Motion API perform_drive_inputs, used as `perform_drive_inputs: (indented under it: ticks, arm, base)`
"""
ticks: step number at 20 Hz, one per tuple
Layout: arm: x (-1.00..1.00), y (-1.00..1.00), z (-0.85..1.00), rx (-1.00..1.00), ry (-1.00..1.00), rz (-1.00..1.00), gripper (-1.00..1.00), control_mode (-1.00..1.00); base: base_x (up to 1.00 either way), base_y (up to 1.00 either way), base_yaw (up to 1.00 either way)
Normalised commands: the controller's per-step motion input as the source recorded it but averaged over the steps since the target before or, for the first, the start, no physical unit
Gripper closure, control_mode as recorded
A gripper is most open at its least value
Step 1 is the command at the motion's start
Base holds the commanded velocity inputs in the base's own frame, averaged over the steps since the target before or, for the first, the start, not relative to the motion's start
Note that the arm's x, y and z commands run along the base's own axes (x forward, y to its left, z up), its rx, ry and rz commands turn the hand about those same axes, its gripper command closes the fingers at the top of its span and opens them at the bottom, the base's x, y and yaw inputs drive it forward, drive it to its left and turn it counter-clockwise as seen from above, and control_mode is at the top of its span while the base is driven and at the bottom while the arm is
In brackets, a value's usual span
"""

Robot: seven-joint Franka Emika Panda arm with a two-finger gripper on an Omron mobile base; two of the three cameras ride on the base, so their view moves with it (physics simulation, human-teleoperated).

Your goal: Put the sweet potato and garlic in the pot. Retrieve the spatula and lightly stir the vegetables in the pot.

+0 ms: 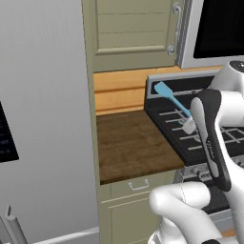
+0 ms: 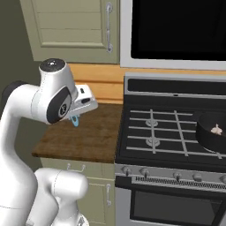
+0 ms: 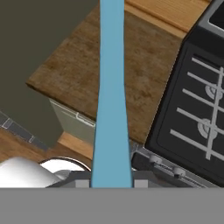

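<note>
The stove [image 2: 172,132] takes up the right of the right base view, its black top crossed by pale grates, with a row of knobs along its front edge. Left of it, touching its side, lies the wooden counter [image 1: 133,143] over pale green cabinet doors.

The pot [image 2: 211,132] sits on the stove's right-hand burner, black and deep, and a small pale bulb, the garlic [image 2: 216,129], lies inside it (the sweet potato cannot be made out in there).

The gripper [image 1: 188,125] hangs above the seam between counter and stove, its jaws pressed onto the handle of the spatula [image 1: 172,99]. In the left base view the light blue flat head is lifted up and away toward the stove's back panel, clear of every surface. In the hand view the blue handle runs straight up from between the fingertips.
</note>
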Motion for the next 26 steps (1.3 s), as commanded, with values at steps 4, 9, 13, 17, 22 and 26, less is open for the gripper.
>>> perform_drive_inputs:
  ticks: [4, 9, 13, 17, 22, 26]
  arm:
    - [0.0, 0.0, 0.0, 0.0, 0.0, 0.0, 1.0, 1.0]
    - [0.0, 0.0, 0.0, 0.0, 0.0, 0.0, 1.0, 1.0]
    - [0.0, 0.0, 0.0, 0.0, 0.0, 0.0, 1.0, 1.0]
    - [0.0, 0.0, 0.0, 0.0, 0.0, 0.0, 1.0, 1.0]
    - [0.0, 0.0, 0.0, 0.0, 0.0, 0.0, 1.0, 1.0]
    - [0.0, 0.0, 0.0, 0.0, 0.0, 0.0, 1.0, 1.0]
  base:
    - [0.0, 0.0, 0.0]
    - [-0.46, -0.37, 0.0]
    - [-0.41, -0.47, 0.0]
    - [0.07, -0.5, 0.0]
    - [0.01, -0.72, 0.0]
    - [0.21, -0.66, 0.0]
